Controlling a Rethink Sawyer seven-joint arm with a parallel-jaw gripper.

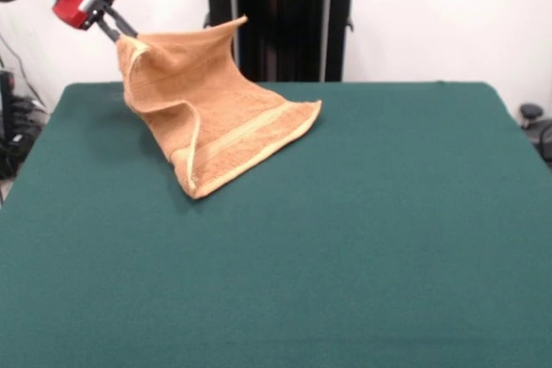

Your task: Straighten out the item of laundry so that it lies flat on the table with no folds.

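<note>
The orange-tan towel (211,105) hangs from one corner at the far left of the green table (345,239). Its lower edge with the woven stripe band trails on the table and runs toward the middle. The upper part is lifted, draped and folded. My gripper (125,34) comes in from the top left on the red arm and is shut on the towel's upper left corner, well above the table. A second corner of the towel sticks up to the right of the gripper.
The robot's black pedestal (280,19) stands behind the table's far edge, just behind the towel. Dark equipment (536,127) shows past the table's right edge, and cables past the left edge.
</note>
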